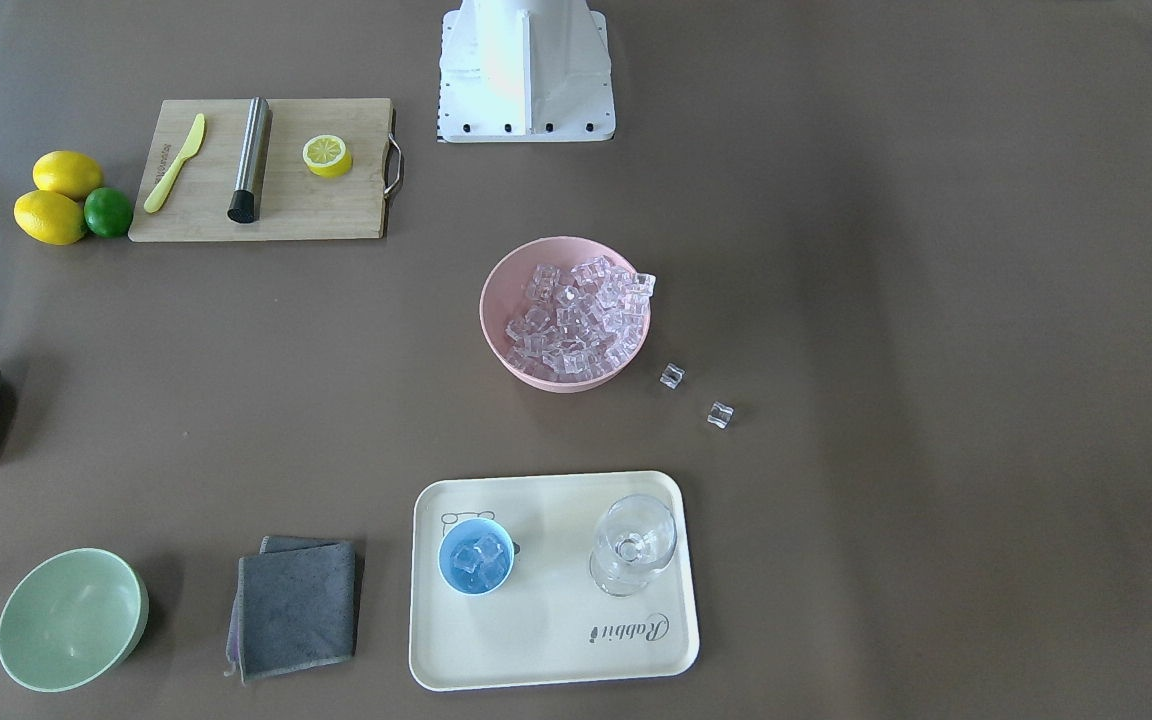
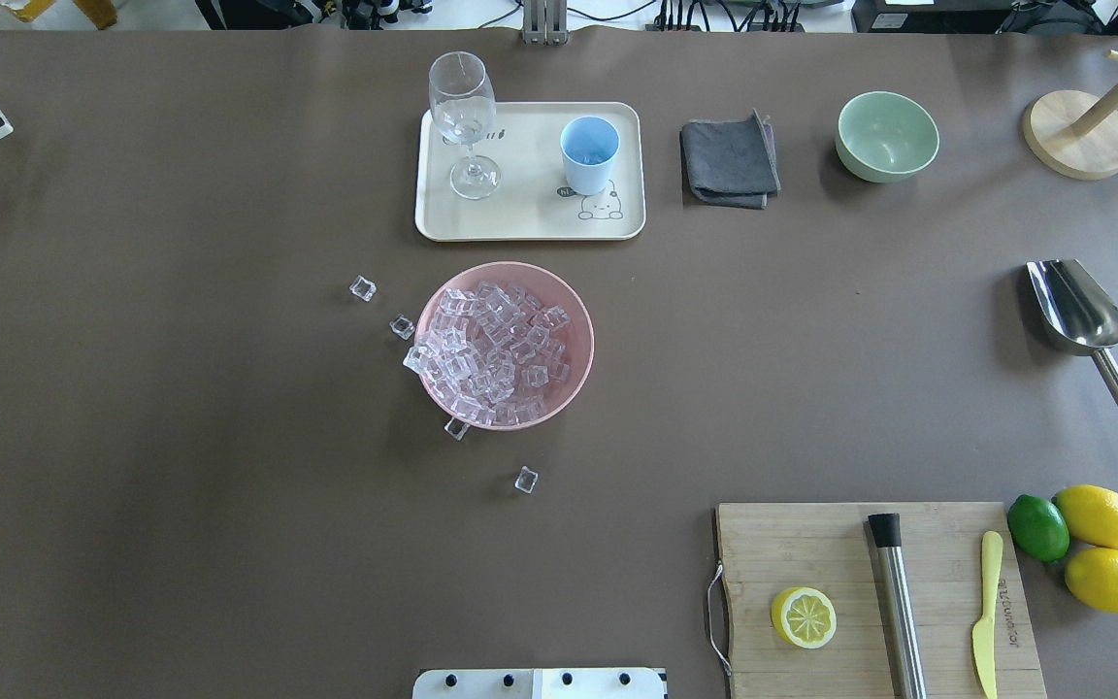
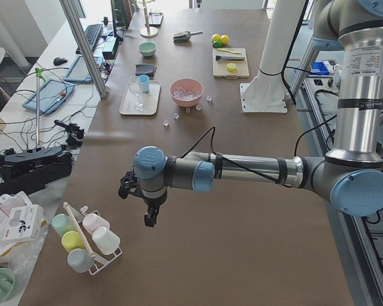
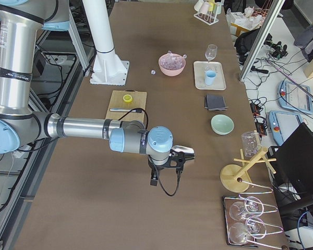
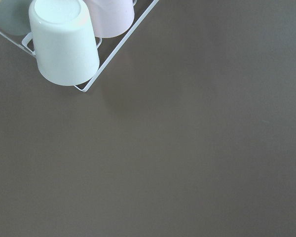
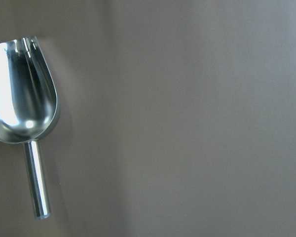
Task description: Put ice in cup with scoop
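The ice fills a pink bowl mid-table, and several loose cubes lie around it. A few cubes sit inside the light-blue cup, which stands on a cream tray. Far out on the robot's right side, the steel scoop lies alone on the table, trough up; it also shows in the right wrist view. My right gripper hovers near that end of the table, holding nothing I can see. My left gripper hangs over the opposite end. I cannot tell whether either is open or shut.
A stemmed glass shares the tray. A grey cloth and green bowl sit beside it. A cutting board carries a lemon half, steel cylinder and yellow knife, with lemons and a lime alongside. A cup rack is under the left wrist.
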{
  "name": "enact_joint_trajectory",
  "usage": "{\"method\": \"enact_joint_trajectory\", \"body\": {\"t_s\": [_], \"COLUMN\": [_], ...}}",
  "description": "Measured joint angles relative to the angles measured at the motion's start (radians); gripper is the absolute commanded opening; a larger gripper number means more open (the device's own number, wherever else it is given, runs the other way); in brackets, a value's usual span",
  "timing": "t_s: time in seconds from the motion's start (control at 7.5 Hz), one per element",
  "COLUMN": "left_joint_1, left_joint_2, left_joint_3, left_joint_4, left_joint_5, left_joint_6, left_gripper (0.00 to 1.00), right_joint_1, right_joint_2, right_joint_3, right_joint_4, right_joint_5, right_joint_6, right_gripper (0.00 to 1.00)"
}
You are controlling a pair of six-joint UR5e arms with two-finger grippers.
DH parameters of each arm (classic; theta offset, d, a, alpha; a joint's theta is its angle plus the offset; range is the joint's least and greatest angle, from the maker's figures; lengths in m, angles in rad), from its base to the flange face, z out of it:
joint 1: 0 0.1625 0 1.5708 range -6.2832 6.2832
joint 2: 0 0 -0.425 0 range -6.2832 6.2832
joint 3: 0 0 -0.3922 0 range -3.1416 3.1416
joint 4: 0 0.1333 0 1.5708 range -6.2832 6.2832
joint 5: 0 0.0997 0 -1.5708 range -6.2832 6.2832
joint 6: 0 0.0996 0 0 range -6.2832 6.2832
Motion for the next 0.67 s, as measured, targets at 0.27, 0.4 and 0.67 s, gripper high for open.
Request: {"method": "enact_joint_trajectory", "body": {"t_s": [0.27,0.4,0.67], "left_joint_1": [0.001,0.002,0.003], "left_joint_2": [-0.002,-0.001,-0.001], "left_joint_3": [0.001,0.002,0.002], "left_joint_4": [0.0,0.001,0.001], "left_joint_5": [0.0,0.0,0.0], "left_joint_6": [0.0,0.0,0.0], "left_gripper": [0.99,0.99,0.99], "right_joint_1": [0.001,0.001,0.001], "right_joint_2": [0.0,0.0,0.002], "right_joint_3": [0.001,0.001,0.0], "right_joint_4": [-0.002,-0.003,-0.003], "right_joint_5": [-0.006,-0.013,-0.021], "right_joint_6": [0.0,0.0,0.0], "right_gripper": [0.99,0.99,0.99]}}
